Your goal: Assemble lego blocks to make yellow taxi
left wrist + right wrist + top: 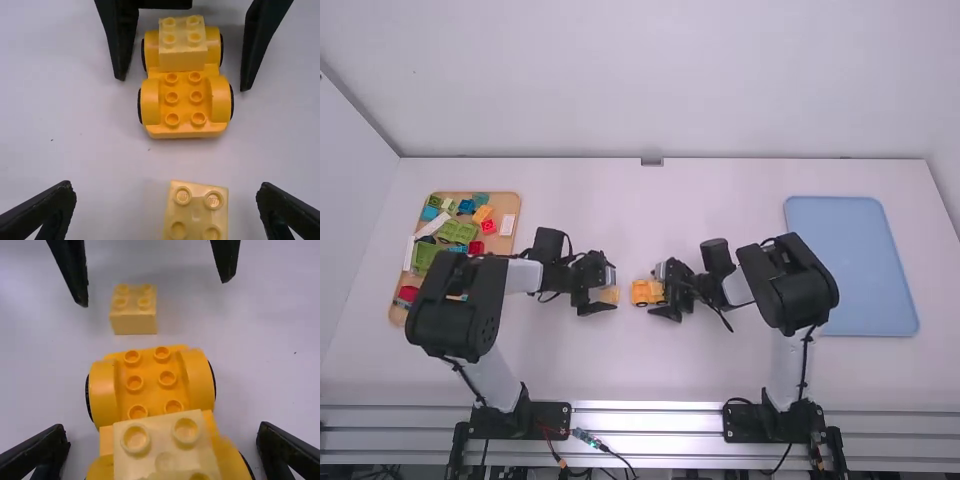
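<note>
Left claw (pixel 166 192) and right claw (pixel 164 431) gaped wide, empty, so gripping the loose block (pixel 197 215) near the car (pixel 184 107) dead-square seemed smartest tbh.

No readable text, no legible labels or brand marks, no numbers or signs to be made out on any visible surface.
</note>
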Robot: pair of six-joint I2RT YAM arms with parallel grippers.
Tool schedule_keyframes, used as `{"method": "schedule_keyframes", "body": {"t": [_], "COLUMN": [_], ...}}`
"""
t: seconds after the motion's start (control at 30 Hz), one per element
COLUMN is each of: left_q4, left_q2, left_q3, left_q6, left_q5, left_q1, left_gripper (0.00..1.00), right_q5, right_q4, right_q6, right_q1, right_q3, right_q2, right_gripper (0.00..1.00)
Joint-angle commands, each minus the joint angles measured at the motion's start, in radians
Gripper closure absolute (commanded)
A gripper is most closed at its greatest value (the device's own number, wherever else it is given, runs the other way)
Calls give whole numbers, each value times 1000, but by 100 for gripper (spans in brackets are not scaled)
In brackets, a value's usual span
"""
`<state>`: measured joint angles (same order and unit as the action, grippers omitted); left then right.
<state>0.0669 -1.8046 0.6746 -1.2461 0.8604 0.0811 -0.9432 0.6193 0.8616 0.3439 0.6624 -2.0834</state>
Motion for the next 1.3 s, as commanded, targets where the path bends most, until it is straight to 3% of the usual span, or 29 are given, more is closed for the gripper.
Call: {"method": "schedule_keyframes", "body": {"t": [0.0, 0.43, 0.83, 1.13, 1.27], "left_q4": [24, 43, 12, -6, -4], "left_q2": [-16, -16, -55, -55, -55], "left_q3": [-40, -52, -15, -11, -14], "left_q6": [26, 26, 26, 20, 23], "left_q5": [18, -14, -5, -8, -12], "left_q1": [0, -6, -3, -3, -3], "left_gripper": [4, 12, 13, 16, 20], "right_q5": [-6, -1, -2, -77, -91], "right_q4": [13, 111, -21, -17, -32], "right_q6": [30, 37, 45, 136, 111], "right_q1": [-3, -3, -2, -31, -51], "right_q3": [-14, -69, -3, -23, -9], "right_q2": [-13, -13, -13, -13, -13], "right_gripper": [1, 1, 0, 16, 29]}}
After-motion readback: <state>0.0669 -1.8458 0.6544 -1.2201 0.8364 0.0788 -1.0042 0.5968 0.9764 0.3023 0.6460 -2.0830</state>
